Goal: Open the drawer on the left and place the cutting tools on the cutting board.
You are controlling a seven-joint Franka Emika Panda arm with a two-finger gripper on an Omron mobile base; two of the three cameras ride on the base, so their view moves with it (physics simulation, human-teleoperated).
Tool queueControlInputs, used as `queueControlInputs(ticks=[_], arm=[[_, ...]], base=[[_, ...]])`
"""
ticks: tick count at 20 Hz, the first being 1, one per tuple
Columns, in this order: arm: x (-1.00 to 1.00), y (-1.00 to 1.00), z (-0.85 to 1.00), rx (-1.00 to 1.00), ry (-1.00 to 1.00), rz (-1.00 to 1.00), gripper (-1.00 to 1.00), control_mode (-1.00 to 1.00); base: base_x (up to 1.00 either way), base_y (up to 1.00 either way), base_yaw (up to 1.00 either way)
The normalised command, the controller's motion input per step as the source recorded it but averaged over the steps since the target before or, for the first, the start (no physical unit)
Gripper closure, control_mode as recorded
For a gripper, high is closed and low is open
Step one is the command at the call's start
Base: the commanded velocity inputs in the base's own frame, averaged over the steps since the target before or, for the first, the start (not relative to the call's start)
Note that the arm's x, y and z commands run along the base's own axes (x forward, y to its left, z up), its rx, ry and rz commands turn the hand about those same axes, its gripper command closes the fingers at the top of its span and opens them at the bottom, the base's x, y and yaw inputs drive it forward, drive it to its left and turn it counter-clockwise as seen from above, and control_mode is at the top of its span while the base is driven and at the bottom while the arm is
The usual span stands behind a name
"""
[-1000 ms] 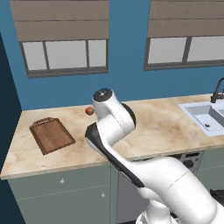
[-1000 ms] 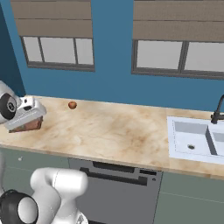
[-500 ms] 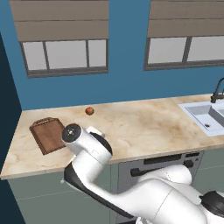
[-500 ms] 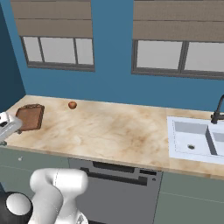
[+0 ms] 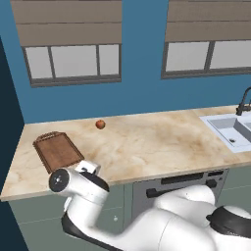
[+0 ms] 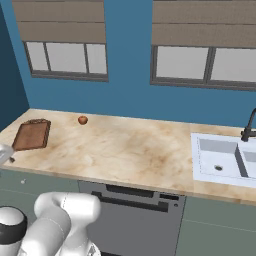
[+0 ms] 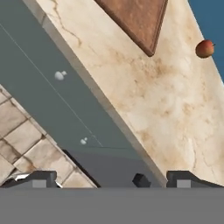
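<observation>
The drawer [image 7: 74, 96] is a sage grey-green front under the counter's edge, shut, with a small white knob [image 7: 60, 75]. My gripper [image 7: 111, 181] hangs open in front of it, nothing between its fingertips [image 7: 39, 178]. In the left base view the gripper [image 5: 87, 168] sits low at the counter's front edge, just right of the cutting board [image 5: 58, 151]. The right base view shows the gripper [image 6: 4, 152] at the far left, below the cutting board [image 6: 31, 134], above the drawer [image 6: 40, 181]. The board's corner [image 7: 135, 17] is bare. The cutting tools are hidden.
A small orange-red apple [image 5: 100, 124] lies on the marble counter [image 5: 147, 147] behind the board. A dark grey panel with a black bar handle [image 6: 140, 192] is right of the drawer. A second knob [image 7: 83, 141] sits on the door below. A sink [image 6: 220, 157] is far right.
My arm has swung down from above the cutting board to the counter's front edge, in front of the drawer. The gripper stayed open. The board and apple have not moved.
</observation>
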Motion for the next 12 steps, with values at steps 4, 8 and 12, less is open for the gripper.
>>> queueControlInputs(ticks=[4,8,12], arm=[[-0.02,0.19,-0.59,-0.08,-0.18,0.03,-1.00,-1.00],[-0.13,0.29,-0.68,-0.09,-0.25,0.05,-1.00,-1.00],[-0.01,0.26,-0.43,-0.05,-0.18,0.04,-1.00,-1.00]], base=[[0.00,0.00,0.00],[0.00,0.00,0.00],[0.00,0.00,0.00]])
